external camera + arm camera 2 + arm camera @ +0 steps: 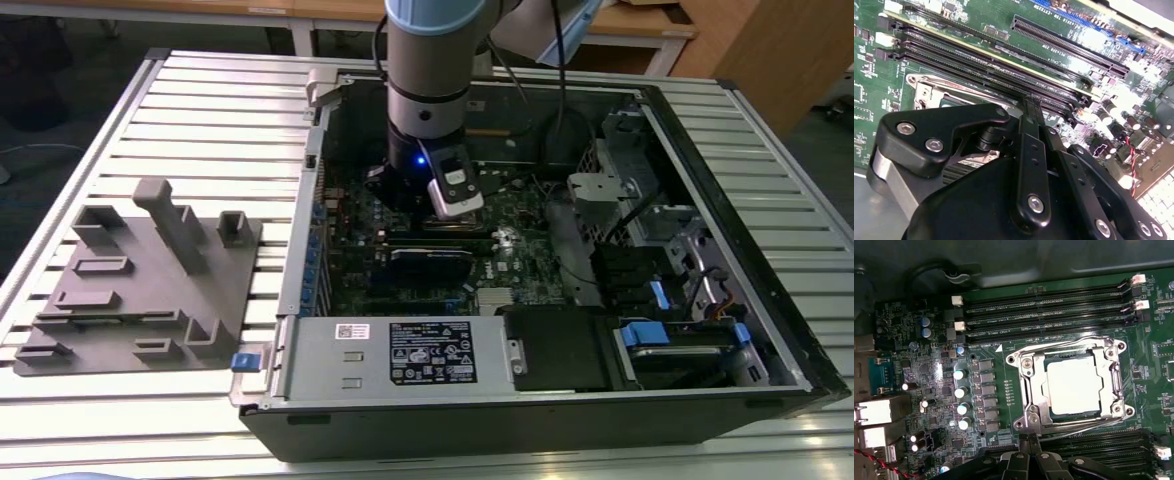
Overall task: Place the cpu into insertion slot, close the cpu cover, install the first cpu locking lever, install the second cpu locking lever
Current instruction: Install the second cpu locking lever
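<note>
While the cpu (1074,386) sits in its socket under the lowered cpu cover (1029,390), the gripper (1029,442) hangs at the socket's edge, fingers pressed together, holding nothing.

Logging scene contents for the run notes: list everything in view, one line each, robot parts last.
cpu: one, silver-grey, seated in the socket in the first wrist view.
cpu cover: one, silvery frame, lying down around the cpu.
memory slots: several, black, in rows on both sides of the socket.
motherboard: one, green, inside the case.
computer case: one, black, open, on the slatted table.
fixture block: one, grey, on the table at the exterior view's left.
arm: one, grey, reaching down into the case.
tool: one, black, fingertips together at the socket's edge.
</note>
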`<state>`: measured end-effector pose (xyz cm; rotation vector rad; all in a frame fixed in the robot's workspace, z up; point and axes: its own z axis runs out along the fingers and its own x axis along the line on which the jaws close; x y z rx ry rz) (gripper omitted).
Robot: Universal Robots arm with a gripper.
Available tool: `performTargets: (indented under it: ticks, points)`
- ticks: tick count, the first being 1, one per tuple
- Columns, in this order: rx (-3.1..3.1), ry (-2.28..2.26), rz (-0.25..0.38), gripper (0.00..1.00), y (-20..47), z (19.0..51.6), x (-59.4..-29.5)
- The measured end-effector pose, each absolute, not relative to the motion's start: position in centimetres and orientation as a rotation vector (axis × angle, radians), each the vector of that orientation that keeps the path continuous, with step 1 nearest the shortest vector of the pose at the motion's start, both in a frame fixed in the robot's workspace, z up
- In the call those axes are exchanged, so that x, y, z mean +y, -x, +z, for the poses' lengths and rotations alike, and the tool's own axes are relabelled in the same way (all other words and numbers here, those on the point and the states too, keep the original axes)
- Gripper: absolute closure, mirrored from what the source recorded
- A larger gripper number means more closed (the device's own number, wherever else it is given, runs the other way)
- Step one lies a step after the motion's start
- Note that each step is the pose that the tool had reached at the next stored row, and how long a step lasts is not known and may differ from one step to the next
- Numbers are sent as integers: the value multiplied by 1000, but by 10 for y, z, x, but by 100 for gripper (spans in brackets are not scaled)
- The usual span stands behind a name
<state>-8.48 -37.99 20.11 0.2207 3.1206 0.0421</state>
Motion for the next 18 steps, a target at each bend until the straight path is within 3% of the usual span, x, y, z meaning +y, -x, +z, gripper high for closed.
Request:
performTargets:
  ticks: [18]
  points:
    - [3122, -221, 94, 89, 89, 200, -380]
